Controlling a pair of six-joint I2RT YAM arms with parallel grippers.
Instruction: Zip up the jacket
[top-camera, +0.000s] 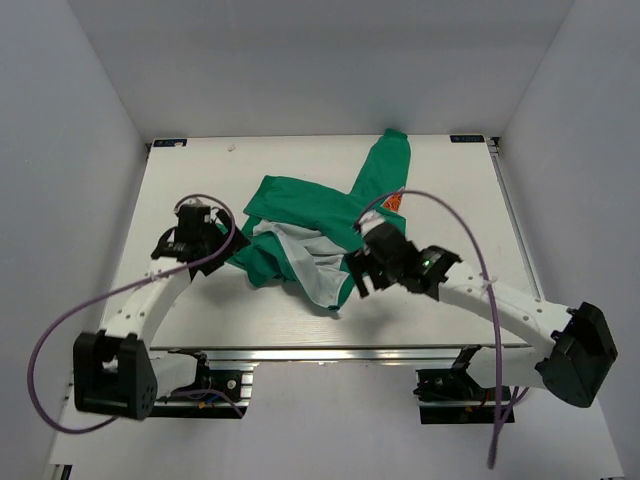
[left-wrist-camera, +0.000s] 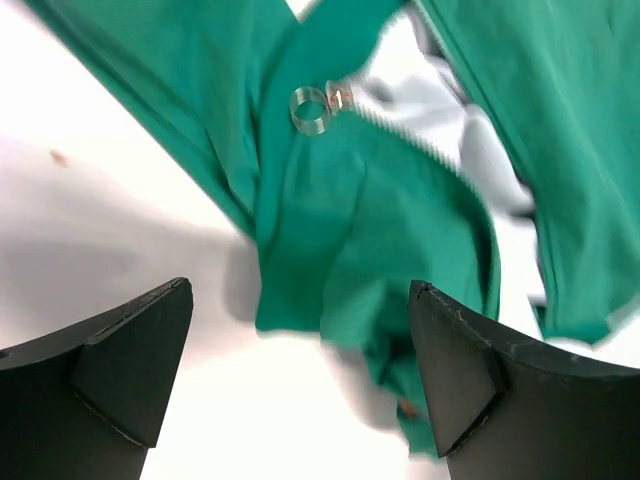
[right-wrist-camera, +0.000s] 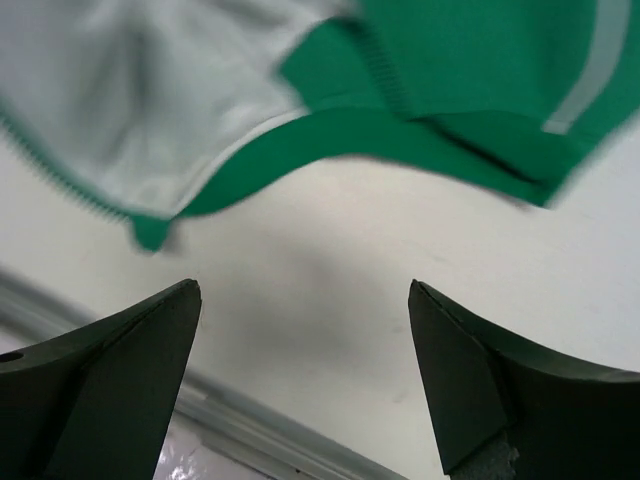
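1. Top external view: left hand (top-camera: 205, 245) spread, empty, just left of the jacket (top-camera: 310, 210).
2. Jacket lies crumpled on the counter (top-camera: 450, 200), open, pale lining showing.
3. Right hand (top-camera: 358, 275) spread, empty, at the jacket's near right edge.

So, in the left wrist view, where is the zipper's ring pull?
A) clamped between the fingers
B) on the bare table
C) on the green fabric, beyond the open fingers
C: the ring pull lies on the jacket, ahead of the open left gripper, untouched.
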